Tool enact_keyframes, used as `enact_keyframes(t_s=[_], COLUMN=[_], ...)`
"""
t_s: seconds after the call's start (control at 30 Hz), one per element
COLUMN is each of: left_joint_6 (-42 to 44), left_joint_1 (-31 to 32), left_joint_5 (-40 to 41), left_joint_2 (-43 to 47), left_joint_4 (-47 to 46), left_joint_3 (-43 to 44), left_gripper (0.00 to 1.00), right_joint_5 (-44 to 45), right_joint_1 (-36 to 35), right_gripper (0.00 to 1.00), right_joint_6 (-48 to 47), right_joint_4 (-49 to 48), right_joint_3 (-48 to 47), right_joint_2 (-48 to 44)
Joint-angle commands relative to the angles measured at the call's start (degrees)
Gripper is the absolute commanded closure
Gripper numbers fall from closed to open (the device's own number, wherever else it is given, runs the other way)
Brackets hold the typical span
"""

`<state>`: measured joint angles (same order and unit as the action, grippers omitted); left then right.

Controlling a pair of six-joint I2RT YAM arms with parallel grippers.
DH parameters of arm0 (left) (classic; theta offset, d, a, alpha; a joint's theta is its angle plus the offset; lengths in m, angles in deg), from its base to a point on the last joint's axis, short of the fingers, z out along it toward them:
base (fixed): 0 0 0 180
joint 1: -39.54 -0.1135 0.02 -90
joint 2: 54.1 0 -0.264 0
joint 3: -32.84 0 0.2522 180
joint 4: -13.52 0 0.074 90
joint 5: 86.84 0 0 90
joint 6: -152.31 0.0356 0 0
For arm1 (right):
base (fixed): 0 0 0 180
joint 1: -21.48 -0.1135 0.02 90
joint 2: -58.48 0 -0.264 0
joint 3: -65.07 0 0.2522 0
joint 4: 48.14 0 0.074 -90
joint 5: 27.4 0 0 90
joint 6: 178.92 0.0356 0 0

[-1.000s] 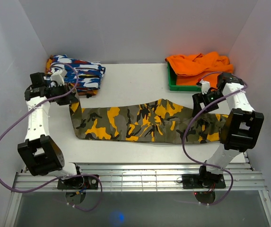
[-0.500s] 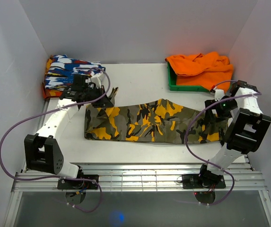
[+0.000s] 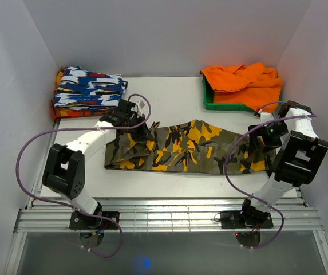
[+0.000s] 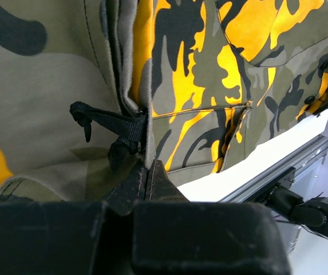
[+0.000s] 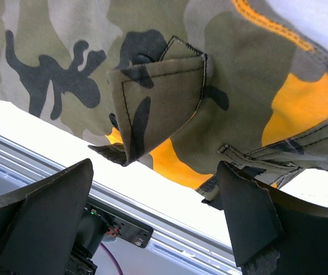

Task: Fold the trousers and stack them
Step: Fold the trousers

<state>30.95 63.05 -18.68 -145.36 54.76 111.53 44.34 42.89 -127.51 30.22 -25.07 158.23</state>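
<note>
Camouflage trousers (image 3: 186,146) lay across mid-frame on the white table (image 3: 169,94). Their left end had been carried inward, starting the fold, pinched in the left claw (image 3: 138,128). The right claw (image 3: 260,140) hung wide and empty over the right end. Only the wrist views showed a black strap (image 4: 109,123) at the pinched hem and a pocket flap (image 5: 158,103).

plain white walls (image 3: 169,34) enclose a white table (image 3: 169,100) edged by metal rails (image 3: 169,213).
</note>
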Motion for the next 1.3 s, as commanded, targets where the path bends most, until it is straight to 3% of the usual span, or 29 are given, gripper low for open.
enact_keyframes(t_s=[0.0,0.13,0.33,0.43,1.27], left_joint_6=[-6.6,-8.28,-11.44,-12.59,-16.99], left_joint_1=[2.67,5.67,9.09,10.94,18.59], left_joint_5=[0.66,2.16,2.6,3.39,5.06], left_joint_2=[0.47,-0.58,-3.21,-4.09,-12.71], left_joint_4=[-6.99,-9.03,-11.4,-12.1,-14.04], left_joint_3=[-0.76,-0.07,0.99,2.13,6.27], left_gripper=[1.0,1.0,1.0,1.0,1.0], right_joint_5=[0.68,0.25,-0.2,-0.02,-1.25], right_joint_1=[0.21,0.21,0.13,0.12,0.12], right_gripper=[0.05,0.0,0.19,0.23,0.26], right_joint_6=[-1.49,-1.58,-0.7,-0.52,-0.26], right_joint_4=[0.97,0.71,-0.96,-1.49,-2.72], right_joint_3=[0.88,2.19,4.74,5.36,6.42], right_joint_2=[-1.75,-1.13,-0.25,-0.08,1.24])
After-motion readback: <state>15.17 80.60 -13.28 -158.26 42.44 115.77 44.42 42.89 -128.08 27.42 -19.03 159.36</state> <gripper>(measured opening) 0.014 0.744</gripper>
